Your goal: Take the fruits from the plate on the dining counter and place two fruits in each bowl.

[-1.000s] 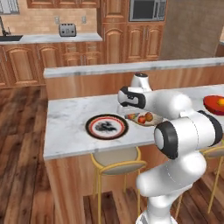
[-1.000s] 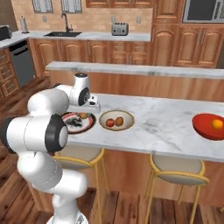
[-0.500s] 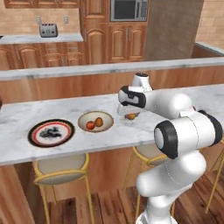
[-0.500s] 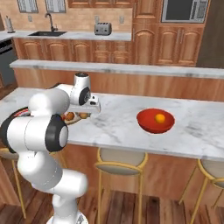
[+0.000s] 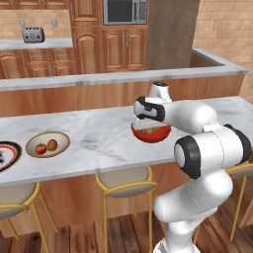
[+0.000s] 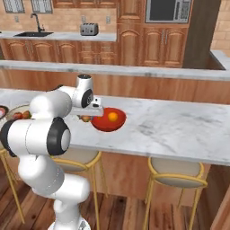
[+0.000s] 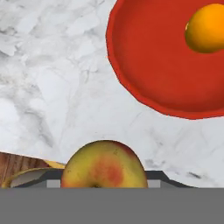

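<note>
My gripper is shut on the small olive-brown fruit, which has a red blush. It hangs low over the marble dining counter, just outside the rim of the red bowl. One bright orange lies inside that bowl. From the left base view the gripper overlaps the red bowl's far rim. Farther left sits the tan bowl with a red apple and a brownish-orange fruit. The plate shows at the left edge.
A raised wooden ledge runs behind the counter. Bar stools stand below its front edge. To the right of the red bowl lies open marble. Toaster and sink sit on the far worktop.
The whole picture has shifted left, so the base has driven right along the counter. The red bowl now sits beside the gripper, which has kept hold of the fruit.
</note>
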